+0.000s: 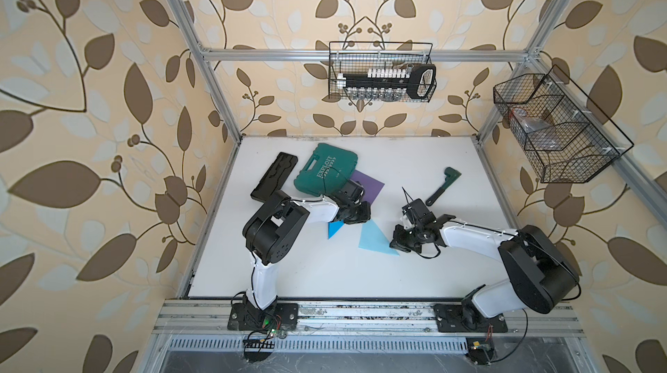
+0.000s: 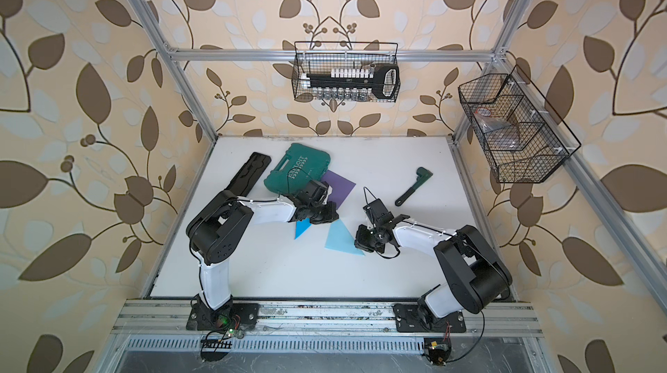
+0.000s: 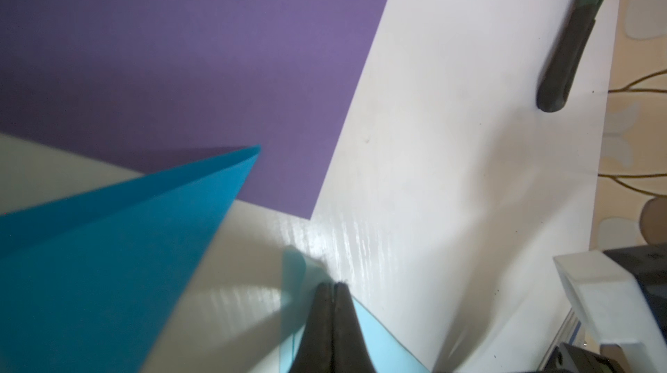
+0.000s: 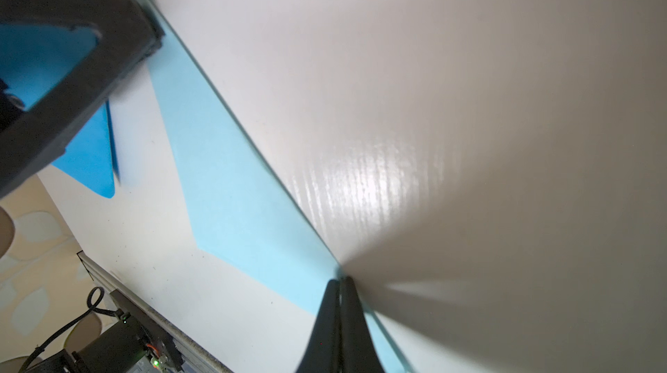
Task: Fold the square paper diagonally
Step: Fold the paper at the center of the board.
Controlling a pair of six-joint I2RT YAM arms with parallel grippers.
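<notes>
Wrist views, both jaws closed, tips pressing ends of folded paper (image 4: 223, 172) edge, table (image 4: 469, 100) beyond.

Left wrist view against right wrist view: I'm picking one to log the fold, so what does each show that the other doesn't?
Only left wrist: the purple paper and the wrench handle. Only right wrist: the right gripper's tips, shut at the light blue paper edge, and the front rail. Both: the light blue paper, the dark blue paper, the white table and the left gripper, shut, at the light blue paper too.
</notes>
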